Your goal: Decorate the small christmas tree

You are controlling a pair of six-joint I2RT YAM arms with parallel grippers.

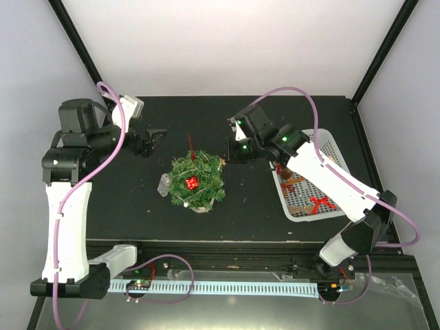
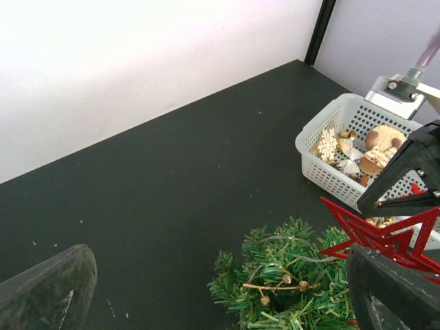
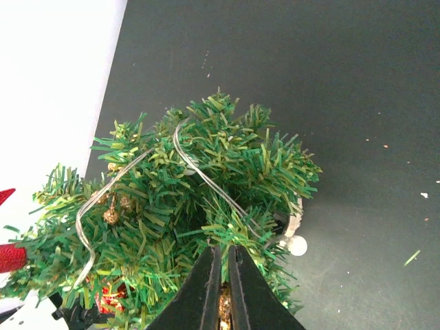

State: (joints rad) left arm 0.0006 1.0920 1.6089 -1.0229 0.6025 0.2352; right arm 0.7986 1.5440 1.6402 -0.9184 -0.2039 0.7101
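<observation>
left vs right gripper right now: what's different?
The left gripper is wide open; the right gripper is shut. The left gripper sits beside the small christmas tree, apart from it; the right gripper has its tips just short of the branches. Both are black.

Item: small christmas tree [image 3: 206, 199], bushy green needles, on a dark table [image 3: 344, 82], draped with a thin clear wire [image 3: 199, 172]; gold beads [image 3: 111, 215] on its left branches, a small white bulb [image 3: 297, 245] at its right edge. Tool: right gripper [image 3: 223, 253], black fingers pressed almost together at the tree's near side, a small gold piece [image 3: 223, 309] in the slit between them. Also: red ornament [image 3: 110, 300] low left among the needles.
</observation>
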